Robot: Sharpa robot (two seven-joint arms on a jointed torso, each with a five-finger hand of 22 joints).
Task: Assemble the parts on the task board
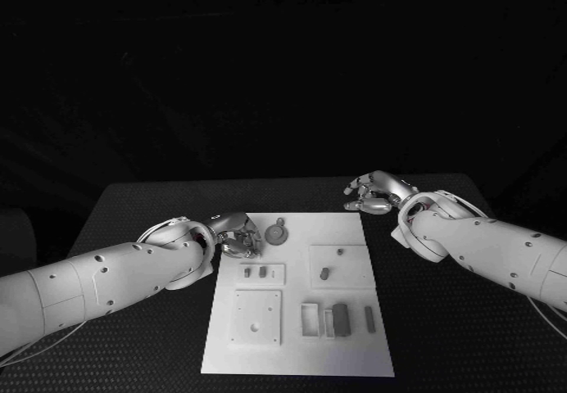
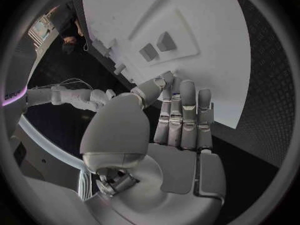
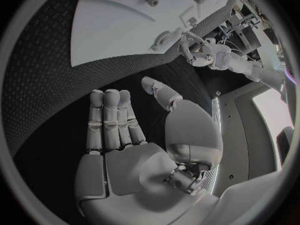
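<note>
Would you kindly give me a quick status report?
Left hand mostly closed at task board edge. Right hand open, off board. Small part in left hand. Nothing in the way.

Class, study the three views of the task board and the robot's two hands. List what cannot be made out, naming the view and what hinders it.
- Head view: the left hand covers the task board's far left corner; anything under it is hidden.
- Head view: the small parts are too small to tell their shapes.
- Left wrist view: the circle's rim cuts off the board.
- Right wrist view: the right hand is over bare table; the board's far parts are tiny.
</note>
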